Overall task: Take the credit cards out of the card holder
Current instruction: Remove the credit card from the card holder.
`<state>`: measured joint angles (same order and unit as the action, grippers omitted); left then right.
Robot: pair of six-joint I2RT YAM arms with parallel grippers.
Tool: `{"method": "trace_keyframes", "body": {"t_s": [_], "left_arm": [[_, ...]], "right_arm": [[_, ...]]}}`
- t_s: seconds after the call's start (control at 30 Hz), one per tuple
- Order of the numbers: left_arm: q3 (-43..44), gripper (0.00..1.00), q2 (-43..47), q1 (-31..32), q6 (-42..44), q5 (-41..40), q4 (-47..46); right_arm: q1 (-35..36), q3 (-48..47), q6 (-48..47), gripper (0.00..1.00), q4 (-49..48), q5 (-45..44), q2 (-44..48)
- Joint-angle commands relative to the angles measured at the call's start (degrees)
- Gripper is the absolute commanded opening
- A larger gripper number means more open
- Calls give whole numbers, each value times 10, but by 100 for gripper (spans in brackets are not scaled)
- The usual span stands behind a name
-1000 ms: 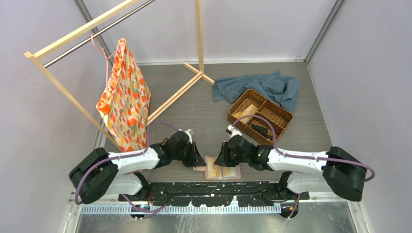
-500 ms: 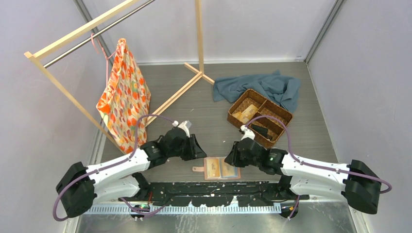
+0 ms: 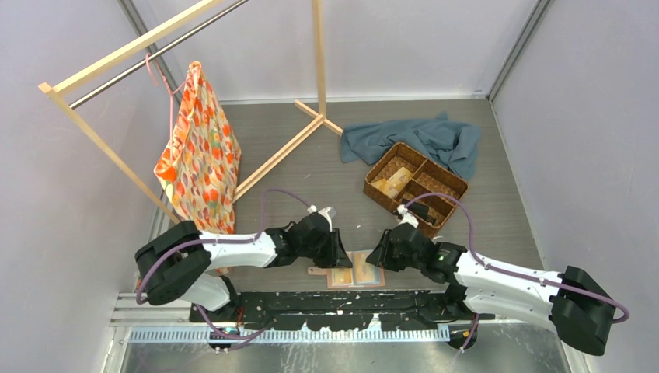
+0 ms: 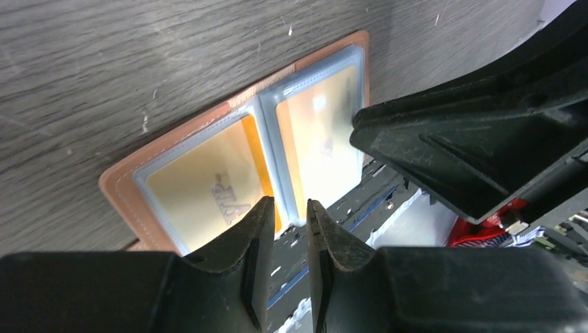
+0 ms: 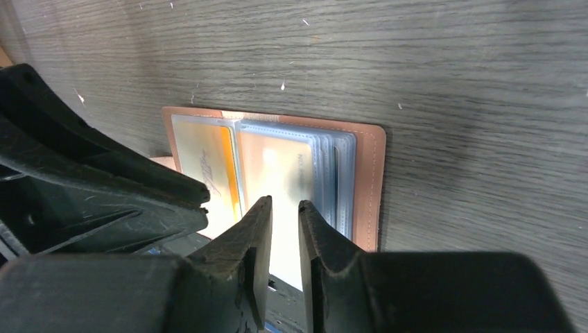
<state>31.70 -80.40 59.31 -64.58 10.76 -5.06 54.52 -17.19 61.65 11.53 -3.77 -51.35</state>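
The salmon-pink card holder [image 3: 356,269] lies open and flat by the table's front edge, its clear sleeves facing up. In the left wrist view the card holder [image 4: 114,184] shows a tan-gold credit card [image 4: 197,191] in one half and a paler one [image 4: 319,135] in the other. My left gripper [image 3: 339,256] hovers at its left half, jaws a narrow gap apart with nothing between them [image 4: 290,205]. At the right half, my right gripper [image 3: 378,256] is also slightly open and empty [image 5: 284,205] over the card holder [image 5: 371,173] and its credit cards [image 5: 281,170].
A brown woven basket [image 3: 416,185] with small items stands behind the right arm, with a blue cloth [image 3: 423,138] beyond it. A patterned bag [image 3: 198,155] hangs on a wooden rack [image 3: 319,62] at the back left. A black rail [image 3: 342,303] runs just past the holder.
The left gripper swung right and came in over the holder's left half, with its jaws parted from shut. The right gripper drew back slightly to the right. The holder stayed put.
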Motion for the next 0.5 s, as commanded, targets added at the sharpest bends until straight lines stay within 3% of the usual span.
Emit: {"method": "trace_keyframes", "body": {"t_s": [0.0,0.23,0.47], "left_arm": [[2,25,-16,2,-22,15,-79],[2,25,-7,2,-13,3,-42],[-9,25,24,0,-12,-33,15]], "right_arm": [[-2,4,6,28,13,-1,16],[-2,2,7,32,70,-30,87],[-2,12,6,37,28,-5,41]]}}
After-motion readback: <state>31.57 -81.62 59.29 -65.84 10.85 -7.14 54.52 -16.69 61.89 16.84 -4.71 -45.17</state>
